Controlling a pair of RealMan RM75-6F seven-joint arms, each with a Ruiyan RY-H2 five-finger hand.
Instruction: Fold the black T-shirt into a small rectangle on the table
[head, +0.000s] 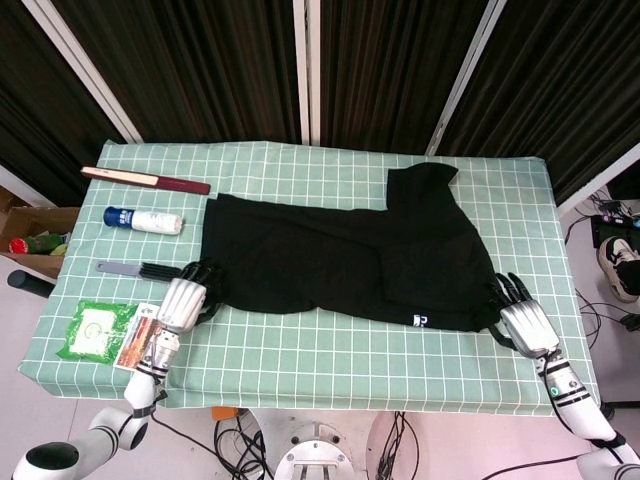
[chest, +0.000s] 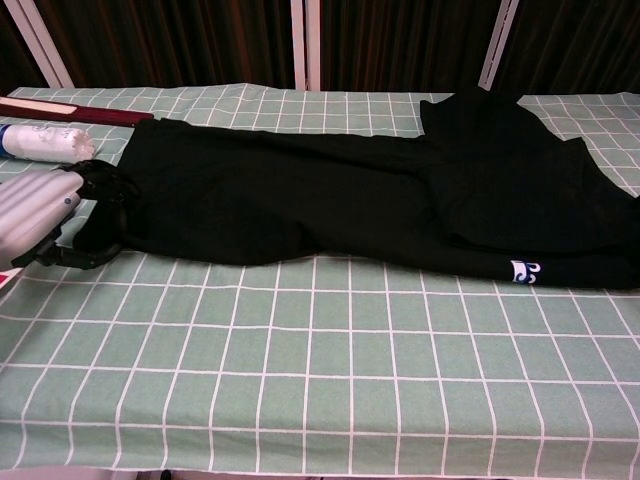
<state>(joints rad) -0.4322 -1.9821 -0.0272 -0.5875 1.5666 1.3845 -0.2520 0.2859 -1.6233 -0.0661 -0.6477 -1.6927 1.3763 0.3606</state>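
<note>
The black T-shirt (head: 340, 258) lies flat across the middle of the green checked table (head: 330, 360), with one part folded over at its right side and a small white logo near the front right hem. In the chest view the T-shirt (chest: 330, 195) fills the far half of the table. My left hand (head: 184, 300) rests at the shirt's front left corner, its dark fingers (chest: 100, 195) touching the hem, thumb apart. Only the head view shows my right hand (head: 522, 320), fingers spread, fingertips at the shirt's front right corner.
Left of the shirt lie a dark red stick (head: 145, 180), a white bottle with a blue cap (head: 145, 221), a grey comb (head: 140, 269), a green packet (head: 95, 330) and a printed card (head: 140, 338). A cardboard box (head: 25, 240) stands beside the table's left edge.
</note>
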